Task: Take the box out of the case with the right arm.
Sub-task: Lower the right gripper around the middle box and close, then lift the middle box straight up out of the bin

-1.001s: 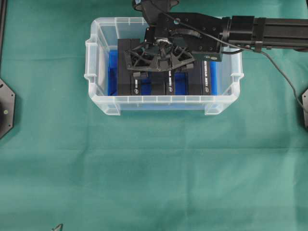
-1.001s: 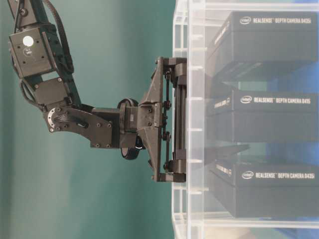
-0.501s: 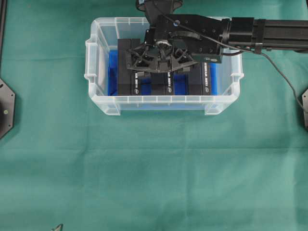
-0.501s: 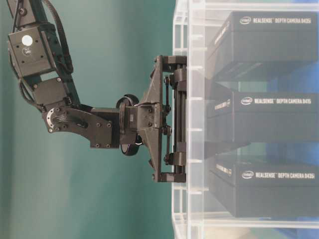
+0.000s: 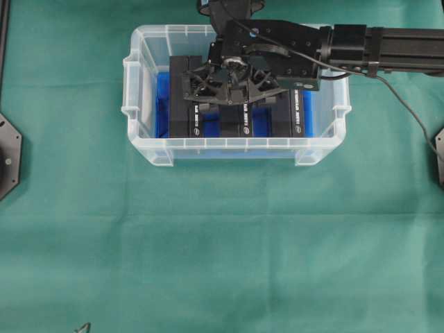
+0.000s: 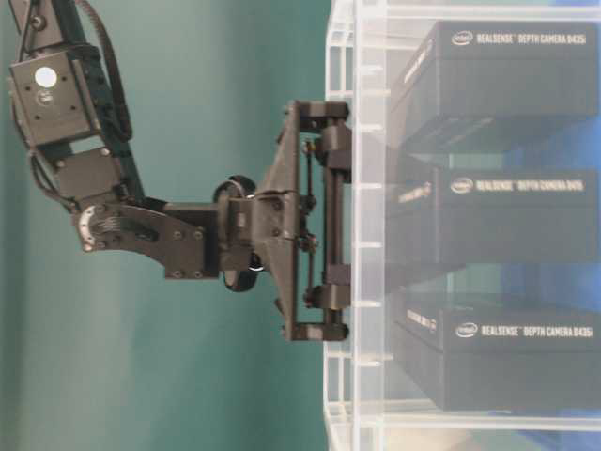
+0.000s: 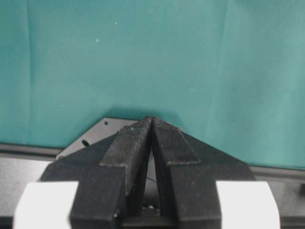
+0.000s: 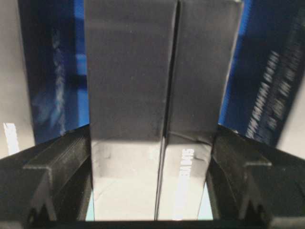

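Observation:
The case (image 5: 236, 143) is a clear plastic bin with a blue bottom, standing on the green cloth at the top centre. Three black boxes stand side by side in it. My right gripper (image 5: 229, 104) reaches down into the case from the right arm (image 5: 388, 45) and is shut on the middle box (image 5: 229, 126). In the right wrist view both fingers (image 8: 64, 164) press against the sides of this box (image 8: 128, 86). From table level the middle box (image 6: 507, 221) shows through the case wall. My left gripper (image 7: 151, 120) is shut and empty above the cloth.
A black box (image 5: 182, 118) stands left of the held one and another (image 5: 291, 114) right of it, both close by. Black mount plates sit at the left edge (image 5: 8, 156) and right edge (image 5: 439, 152). A cable (image 5: 409, 111) trails from the right arm.
My right gripper's fingers closed in from wide open onto the middle box. The gripper has stayed low in the case.

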Controlling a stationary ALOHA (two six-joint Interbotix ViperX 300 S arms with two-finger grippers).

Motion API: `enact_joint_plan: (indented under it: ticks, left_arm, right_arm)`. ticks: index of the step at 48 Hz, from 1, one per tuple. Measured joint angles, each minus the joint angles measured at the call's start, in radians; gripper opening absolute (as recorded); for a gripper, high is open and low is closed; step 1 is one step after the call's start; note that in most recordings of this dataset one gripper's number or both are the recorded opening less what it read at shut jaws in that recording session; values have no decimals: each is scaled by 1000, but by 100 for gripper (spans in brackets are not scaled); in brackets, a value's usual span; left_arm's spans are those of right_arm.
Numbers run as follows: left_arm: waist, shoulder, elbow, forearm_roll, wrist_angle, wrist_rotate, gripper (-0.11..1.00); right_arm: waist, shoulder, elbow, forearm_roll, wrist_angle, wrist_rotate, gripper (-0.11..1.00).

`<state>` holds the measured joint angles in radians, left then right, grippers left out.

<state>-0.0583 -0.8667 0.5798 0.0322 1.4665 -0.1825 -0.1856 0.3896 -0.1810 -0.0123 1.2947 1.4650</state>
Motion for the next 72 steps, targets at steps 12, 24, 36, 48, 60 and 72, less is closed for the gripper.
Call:
enact_joint_plan:
  ticks: [12,24,36,48,60,72]
  left_arm:
    - [0,2,0,0,3,0,2]
    - [0,2,0,0,3,2,2]
    - [0,0,0,0,3,0,2]
    - [0,0,0,0,5,0,2]
    - [0,2,0,0,5,0,2]
    - [0,2,0,0,5,0,2]
  right_arm:
    - [6,-37,-115,-38,117,2,65]
    - [12,-40,-314,-100,308,-2,65]
    - [14,-41,-456,-107,445,-2,65]
    - [18,-41,-494,-120,472,0,65]
    - [21,-41,-494,-129,476,0,65]
    - [21,-41,-494,-137,476,0,65]
